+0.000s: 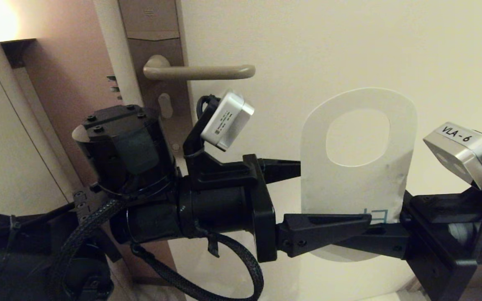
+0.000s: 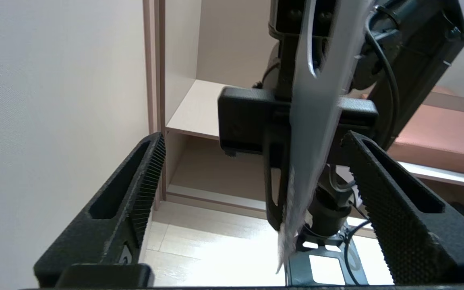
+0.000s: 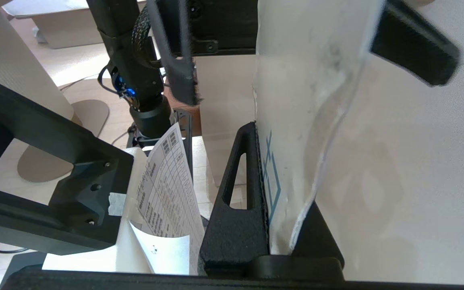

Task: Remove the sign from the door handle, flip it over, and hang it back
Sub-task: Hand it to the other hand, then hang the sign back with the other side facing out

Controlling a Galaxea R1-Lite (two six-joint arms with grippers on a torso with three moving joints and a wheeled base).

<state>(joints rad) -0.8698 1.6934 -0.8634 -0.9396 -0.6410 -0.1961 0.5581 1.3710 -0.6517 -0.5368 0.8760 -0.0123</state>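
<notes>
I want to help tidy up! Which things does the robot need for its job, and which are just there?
Needed:
white rounded card sign, pinched in the right tool
beige metal lever door handle, bare
left tool, open around the sign

Just there:
printed paper sheet
brown lock plate

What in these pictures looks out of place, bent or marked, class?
The sign is off the door handle, held in mid-air by the right gripper, which is shut on its lower end. The card bows in that grip and carries grey smudges. The left gripper is open, its fingers either side of the sign.
</notes>
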